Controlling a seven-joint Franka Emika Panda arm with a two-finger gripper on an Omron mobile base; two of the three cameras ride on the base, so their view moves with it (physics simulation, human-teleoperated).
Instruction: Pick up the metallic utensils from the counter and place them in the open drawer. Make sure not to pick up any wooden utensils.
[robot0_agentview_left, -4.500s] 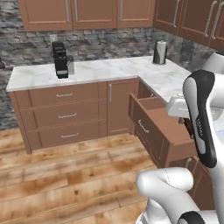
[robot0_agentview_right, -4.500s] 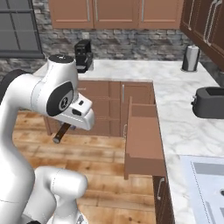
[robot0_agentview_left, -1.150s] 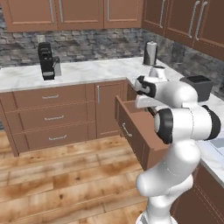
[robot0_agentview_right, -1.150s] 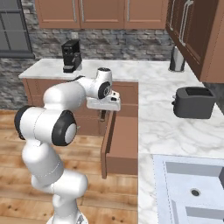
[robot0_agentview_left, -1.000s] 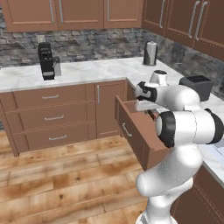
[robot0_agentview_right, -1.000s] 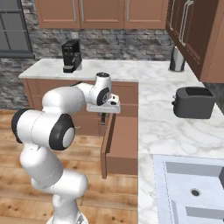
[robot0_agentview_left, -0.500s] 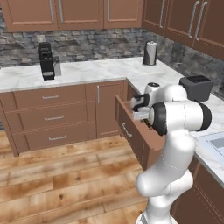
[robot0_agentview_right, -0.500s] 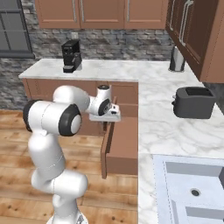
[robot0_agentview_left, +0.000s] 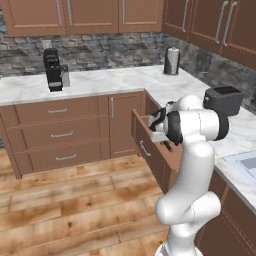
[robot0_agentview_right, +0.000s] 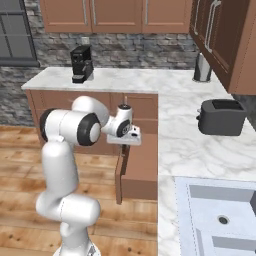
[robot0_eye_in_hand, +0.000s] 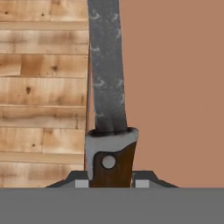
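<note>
Brown-handled knife (robot0_eye_in_hand: 107, 109) is clamped between the fingers (robot0_eye_in_hand: 81, 183), dull grey blade pointing away from the hand, with the wood floor on one side and the flat reddish inside of the open drawer (robot0_eye_in_hand: 175, 87) on the other. So one of the metallic utensils is sitting right at the drawer edge, not dropped yet.

Compared with a second ago, the arm has barely moved: the gripper (robot0_agentview_left: 159, 131) has only shifted slightly over the open drawer (robot0_agentview_left: 150, 147). The grip hasn't budged in that time. Base looks parked too, since the coffee machine (robot0_agentview_left: 51, 70) and toaster (robot0_agentview_right: 220, 117) sit where they did.

My guess is the release comes next, once the blade is fully over the box.
</note>
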